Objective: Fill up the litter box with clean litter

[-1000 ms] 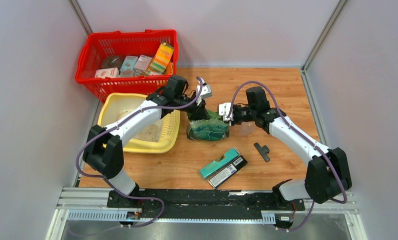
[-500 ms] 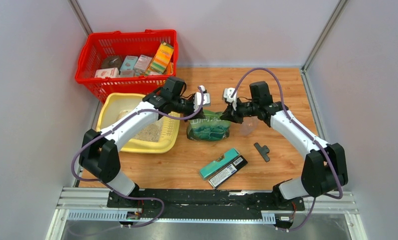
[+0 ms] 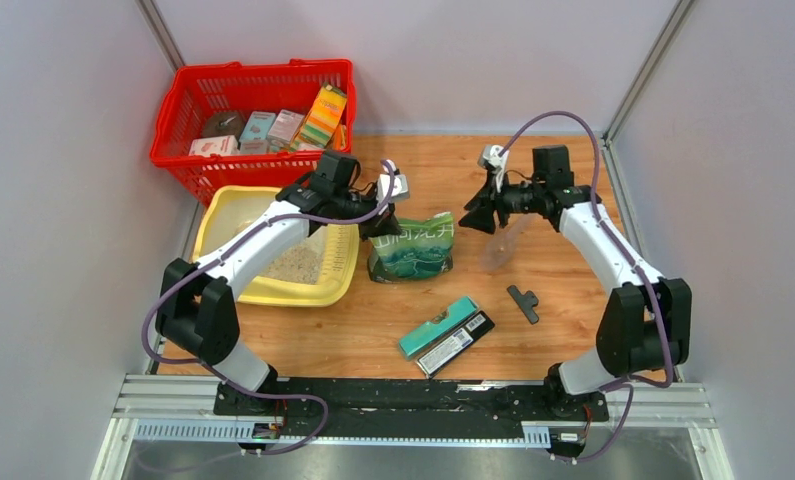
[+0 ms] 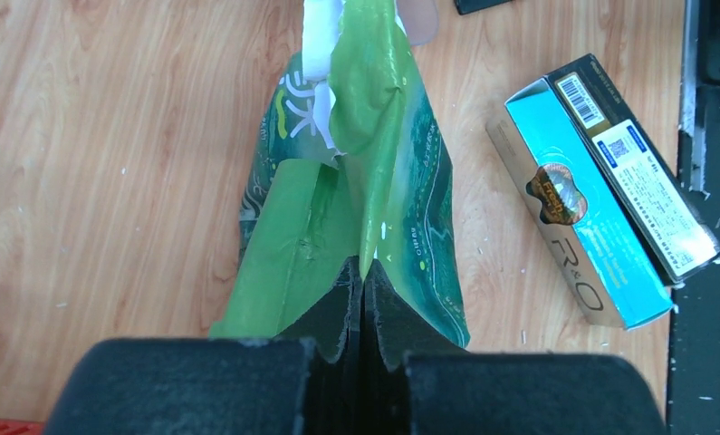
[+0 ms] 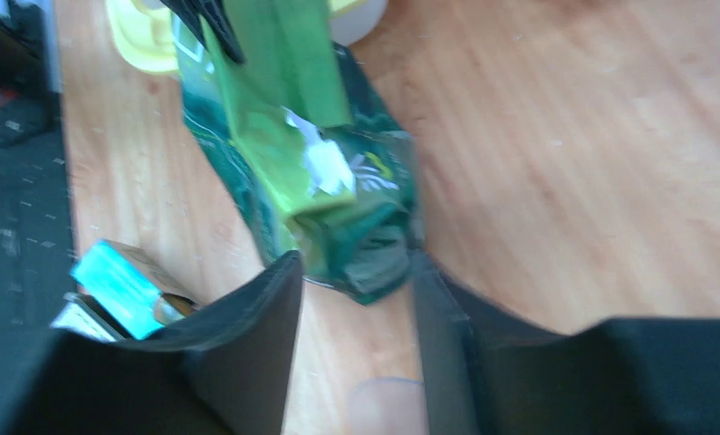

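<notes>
Tipping the bag [image 3: 413, 250] into the litter box [image 3: 238, 208] should go best if the left gripper [image 4: 362, 294] raises it slowly by the pinched top edge. The mouth should turn toward the box so no grains fall on the table [image 3: 443, 170]. That claw is clamped together on the bag's folded green top, near its left corner. The left arm reaches across the box's far right corner, wrist turned toward the bag. The right gripper [image 3: 476, 218] hangs near the bag's upper right, jaws apart and holding nothing. Its arm is bent at the elbow, wrist pointing left. The box lies just left of the bag, and litter [image 3: 298, 262] covers part of its floor on the right side.
</notes>
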